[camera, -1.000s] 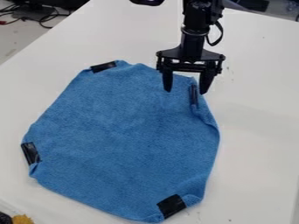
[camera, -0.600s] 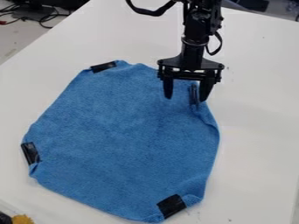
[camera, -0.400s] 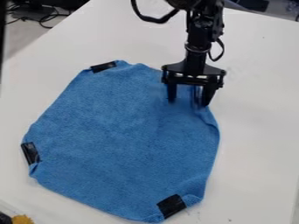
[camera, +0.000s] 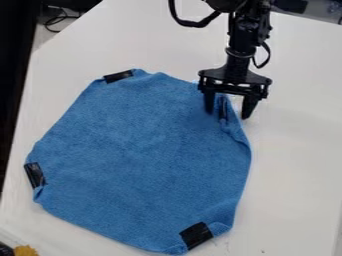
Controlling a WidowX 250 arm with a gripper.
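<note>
The black gripper (camera: 228, 111) hangs at the upper right corner of the blue cloth (camera: 140, 155), its fingers open. One finger is over the cloth, the other over the white surface just right of its edge. Between them lies the folded corner with a strip of black tape (camera: 223, 108). Whether the fingertips touch the cloth, I cannot tell. The cloth lies flat with its corners folded in. More black tape marks its top left corner (camera: 118, 76), left corner (camera: 35, 175) and bottom right corner (camera: 196, 235).
A white table (camera: 294, 165) carries the cloth. At the bottom left corner of the view sits a small yellow-brown thing (camera: 25, 250) beside something dark. A large dark shape (camera: 15, 65) stands along the left edge, with cables (camera: 59, 17) behind the table.
The open gripper has come down toward the cloth's upper right corner, then shifted right, so the taped fold is between its fingers. A dark shape has entered at the left edge. The cloth has not moved.
</note>
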